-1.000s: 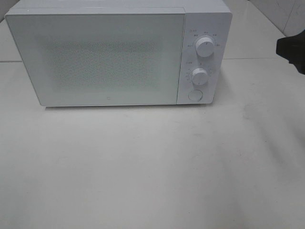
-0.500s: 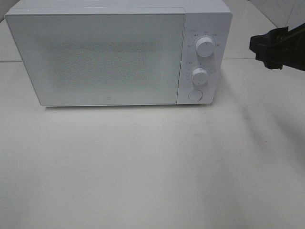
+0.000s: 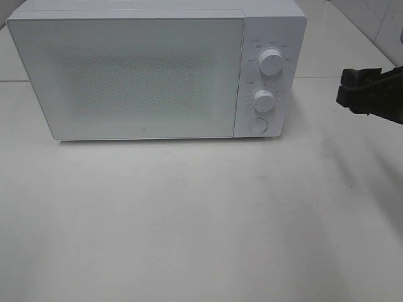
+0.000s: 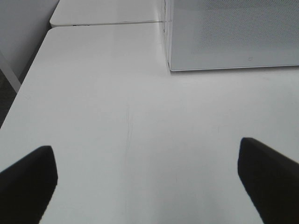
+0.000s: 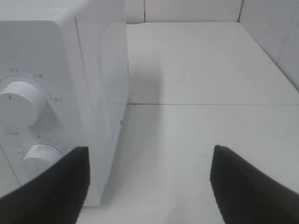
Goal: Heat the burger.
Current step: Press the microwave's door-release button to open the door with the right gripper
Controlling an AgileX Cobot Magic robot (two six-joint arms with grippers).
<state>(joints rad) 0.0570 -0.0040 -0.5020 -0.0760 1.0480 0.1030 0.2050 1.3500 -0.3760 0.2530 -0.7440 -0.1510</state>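
At the right edge of the high view, level with the lower dial (image 3: 264, 100), the right end effector (image 3: 345, 89) hangs over the bench (image 3: 189, 220). Its fingers are apart with nothing between them. It is near the microwave (image 3: 145, 75) but not touching it.

- Left end effector (image 4: 145, 154): out of the high view. Its wrist camera shows its fingers spread wide and empty above bare bench, near a lower front corner of the microwave.
- Microwave: fills the upper left and centre of the high view. Door (image 3: 126, 78) is shut. Upper dial (image 3: 270, 63), lower dial and round button (image 3: 257, 125) sit in a column on its right panel.
- Burger: not seen in any view. It may be behind the frosted door or off frame; cannot tell.

Risks, as I judge them:
- Starting the heat with no burger inside. The door hides the cavity, so nothing confirms a load.
- Picking the wrong control. The two dials sit close together and look alike, so a small offset in approach turns the wrong one.
- Slipping off a dial. The fingers stand much wider than either knob, and an off-centre closure could skate off the smooth white cap.
- Shoving the microwave. A push on the button or panel may slide it back on the slick bench.
- Door swing. If the door is released, it could sweep toward the left end effector waiting near the front corner.
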